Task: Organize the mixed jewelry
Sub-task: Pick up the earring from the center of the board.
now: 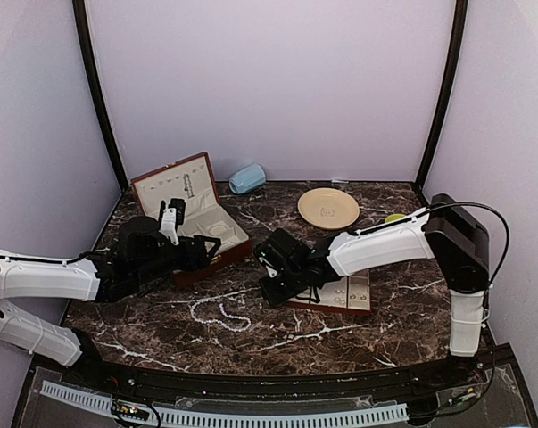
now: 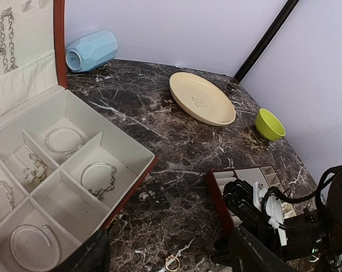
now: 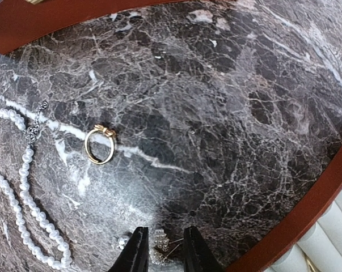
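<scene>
Now the right gripper (image 3: pixel 165 233), jaws narrow, straddles a sparkly earring (image 3: pixel 160 247) on the marble (image 3: pixel 227 113) beside the pearl strand (image 3: pixel 24 175); held or not, I cannot tell. Next it should pinch firmly, then lift toward the tray (image 3: pixel 298 218).

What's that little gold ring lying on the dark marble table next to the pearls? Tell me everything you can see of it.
The small gold-coloured metal ring is a thin plain band with a tiny knot or bow shape on its top edge. It lies flat on the dark veined marble tabletop and touches nothing else. The white pearl-bead strand lies close on its left, apart from it.
</scene>
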Motion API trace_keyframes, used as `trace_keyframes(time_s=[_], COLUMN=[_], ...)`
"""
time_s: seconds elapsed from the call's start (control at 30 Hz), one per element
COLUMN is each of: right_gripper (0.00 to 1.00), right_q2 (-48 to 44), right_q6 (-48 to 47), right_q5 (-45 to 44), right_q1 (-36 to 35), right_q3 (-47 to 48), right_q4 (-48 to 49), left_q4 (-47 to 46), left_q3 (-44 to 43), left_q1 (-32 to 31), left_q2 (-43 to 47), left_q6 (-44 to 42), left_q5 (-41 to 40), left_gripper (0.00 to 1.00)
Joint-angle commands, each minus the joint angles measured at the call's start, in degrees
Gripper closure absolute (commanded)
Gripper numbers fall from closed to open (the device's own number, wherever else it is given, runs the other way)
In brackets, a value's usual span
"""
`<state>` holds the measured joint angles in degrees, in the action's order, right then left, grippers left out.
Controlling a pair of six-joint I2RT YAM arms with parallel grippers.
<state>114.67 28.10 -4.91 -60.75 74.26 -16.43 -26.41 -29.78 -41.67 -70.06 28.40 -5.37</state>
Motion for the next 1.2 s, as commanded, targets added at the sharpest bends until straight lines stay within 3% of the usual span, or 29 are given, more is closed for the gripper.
trace_keyframes(time_s=[0.0,0.63,0.87,1.17], right_gripper=[0.79,1.0,1.0,1.0], right_q2=[1.2,1.2,-2.8,-12.6], right_q6=[0.1,2.5,5.9,11.8], right_q5=[-0.7,0.4,3.3,11.3], right_q1=[-0.2,-0.2,1.5,6.4], right_q3=[1.1,0.8,-2.1,-12.9], right_q4=[0.1,2.3,6.9,19.5], left_q4=[0.6,0.4,0.6,-0.5], left_q3=[1.0,1.9,2.0,1.5], left_q1=[0.4,0.5,0.5,0.5], left_q2=[1.7,2.1,2.6,1.0], left_q6=[0.4,1.3,1.4,-0.8], left_q5=[-0.1,0.1,0.1,3.5], left_gripper=[0.26,0.25,0.25,0.25])
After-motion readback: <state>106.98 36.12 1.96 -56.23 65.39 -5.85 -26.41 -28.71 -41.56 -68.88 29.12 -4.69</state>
